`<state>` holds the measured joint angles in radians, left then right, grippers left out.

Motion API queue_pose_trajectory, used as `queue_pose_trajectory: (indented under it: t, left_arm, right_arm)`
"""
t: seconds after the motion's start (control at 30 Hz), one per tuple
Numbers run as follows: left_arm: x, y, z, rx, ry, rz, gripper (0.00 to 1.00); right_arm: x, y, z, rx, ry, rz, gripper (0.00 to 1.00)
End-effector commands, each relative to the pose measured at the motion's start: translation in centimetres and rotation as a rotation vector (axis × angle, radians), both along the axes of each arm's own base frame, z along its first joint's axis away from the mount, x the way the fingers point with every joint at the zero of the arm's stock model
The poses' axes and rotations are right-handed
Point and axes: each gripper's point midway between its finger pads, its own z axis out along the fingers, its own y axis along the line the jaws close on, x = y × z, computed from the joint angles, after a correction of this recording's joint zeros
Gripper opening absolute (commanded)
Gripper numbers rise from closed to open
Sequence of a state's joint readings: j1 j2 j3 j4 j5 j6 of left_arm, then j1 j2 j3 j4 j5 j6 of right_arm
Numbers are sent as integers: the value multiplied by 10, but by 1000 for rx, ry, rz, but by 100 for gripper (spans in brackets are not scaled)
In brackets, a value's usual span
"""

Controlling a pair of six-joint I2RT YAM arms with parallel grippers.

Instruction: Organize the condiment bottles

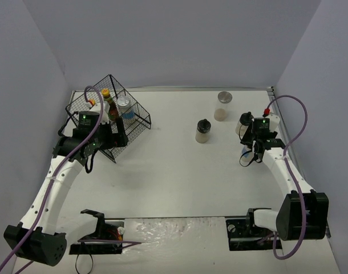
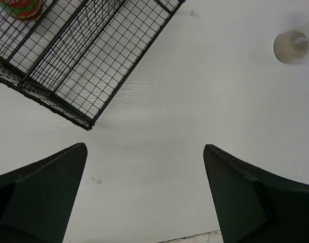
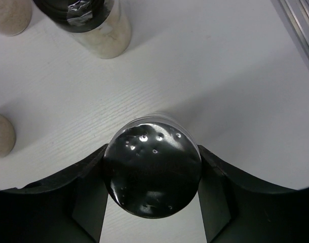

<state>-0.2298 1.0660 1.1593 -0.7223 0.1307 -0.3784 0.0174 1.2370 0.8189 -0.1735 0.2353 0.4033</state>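
Observation:
My right gripper [image 3: 153, 172] is shut on a jar with a shiny black lid [image 3: 153, 169]; both fingers press the lid's sides. In the top view the right gripper [image 1: 248, 149] is at the table's right, beside a black-capped shaker [image 1: 244, 122]. That shaker [image 3: 91, 23] stands just beyond the held jar. Another black-capped shaker [image 1: 203, 131] and a silver-lidded jar [image 1: 223, 106] stand mid-table. The tilted black wire basket [image 1: 138, 117] holds a red sauce bottle with a yellow cap [image 1: 109, 105] and a blue-labelled jar [image 1: 125, 108]. My left gripper [image 2: 144, 152] hangs open over bare table by the basket [image 2: 68, 66].
A metal rail [image 3: 299, 30] runs along the table's right edge close to the right gripper. The grey walls enclose the table on three sides. Cables loop from both wrists.

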Motion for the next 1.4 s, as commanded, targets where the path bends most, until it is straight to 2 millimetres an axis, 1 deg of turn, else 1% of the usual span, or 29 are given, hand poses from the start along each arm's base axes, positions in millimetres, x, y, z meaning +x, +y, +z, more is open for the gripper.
queue_pose_trajectory:
  t: [0.0, 0.03, 0.07, 0.13, 0.17, 0.23, 0.27, 0.33, 0.4, 0.43, 0.47, 0.57, 0.63, 0.77, 0.8, 0.83, 0.93, 1.0, 1.03, 1.13, 1.2, 1.27, 1.33, 1.37]
  left_arm:
    - [10, -2, 32, -9, -96, -9, 97]
    - [10, -2, 32, -7, -97, -10, 97]
    - [11, -2, 32, -6, -94, -10, 97]
    - [12, -3, 30, -5, -90, -10, 97]
    - [13, -3, 30, -6, -90, -11, 97]
    - [14, -4, 30, -13, -91, -13, 97]
    - [14, -5, 30, -15, -93, -13, 97]
    - [15, -6, 30, -22, -96, -14, 97]
    - [15, -7, 30, -30, -101, -16, 97]
    - [16, -8, 30, -32, -103, -16, 97]
    - [16, -7, 30, -31, -102, -15, 97]
    - [14, -7, 29, -29, -102, -15, 97]
    - [12, -6, 28, -26, -100, -14, 97]
    - [7, -4, 28, -19, -102, -15, 97]
    - [5, -4, 28, -23, -103, -20, 97]
    - [4, -5, 28, -27, -104, -25, 97]
    - [1, -10, 28, -45, -105, -45, 97]
    - [-1, -13, 28, -57, -109, -58, 97]
    - [-1, -15, 28, -63, -110, -67, 97]
    - [-2, -21, 26, -74, -103, -87, 97]
    - [-1, -23, 25, -74, -105, -95, 97]
    - [-1, -30, 25, -74, -113, -111, 97]
    - [1, -36, 24, -69, -111, -129, 97]
    - [2, -40, 23, -66, -110, -138, 97]
  right_arm:
    - [7, 51, 16, 23, -68, 199, 7]
    - [6, 60, 19, 20, -73, 234, 4]
    - [6, 76, 22, 28, -78, 287, 1]
    - [5, 105, 26, 47, -87, 379, 0]
    - [5, 112, 29, 52, -92, 401, 0]
    - [4, 144, 36, 68, -110, 491, 0]
    - [5, 153, 39, 72, -118, 517, 0]
    - [6, 187, 51, 91, -145, 606, 0]
    - [2, 228, 54, 109, -155, 718, 0]
    - [4, 241, 63, 121, -182, 748, 0]
    - [1, 257, 58, 115, -173, 796, 0]
    - [3, 297, 66, 122, -215, 898, 0]
    - [2, 321, 59, 108, -201, 963, 0]
    - [11, 354, 63, 73, -214, 1029, 0]
    - [11, 358, 64, 73, -215, 1040, 0]
    - [11, 363, 64, 74, -216, 1050, 0]
    - [12, 372, 57, 65, -202, 1067, 0]
    - [10, 374, 54, 61, -195, 1074, 2]
    - [9, 375, 52, 62, -191, 1077, 10]
    - [4, 375, 46, 65, -171, 1088, 46]
    - [1, 373, 45, 63, -164, 1095, 63]
    - [-2, 370, 46, 58, -163, 1097, 73]
    - [-4, 366, 50, 52, -161, 1097, 87]
    - [-5, 365, 53, 53, -168, 1096, 91]
